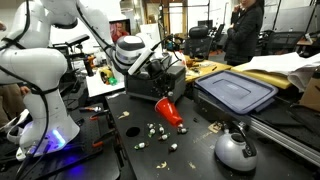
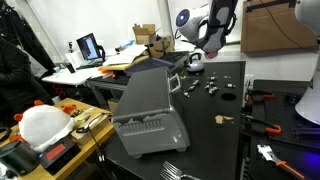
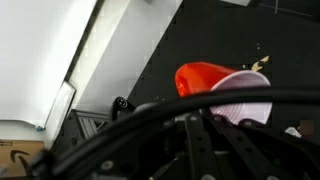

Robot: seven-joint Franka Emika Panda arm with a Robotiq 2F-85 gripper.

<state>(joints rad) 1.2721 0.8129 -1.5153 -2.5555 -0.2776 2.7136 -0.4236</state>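
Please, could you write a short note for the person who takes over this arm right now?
Gripper: shut on the red plastic cup, tilted well above the black table.
Things: small pale pieces lie scattered on the table below the cup; a rounded grey kettle stands farther off.
Done: cup gripped and tipped.
Left: cup not yet set down upright.

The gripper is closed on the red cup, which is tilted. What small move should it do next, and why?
Probably lift straight up a little, without loosening the grip. The gripper seems shut on the rim of the red cup, which leans with its base well above the black table, and small pieces lie scattered below it. Rising first would likely keep it well clear of them.
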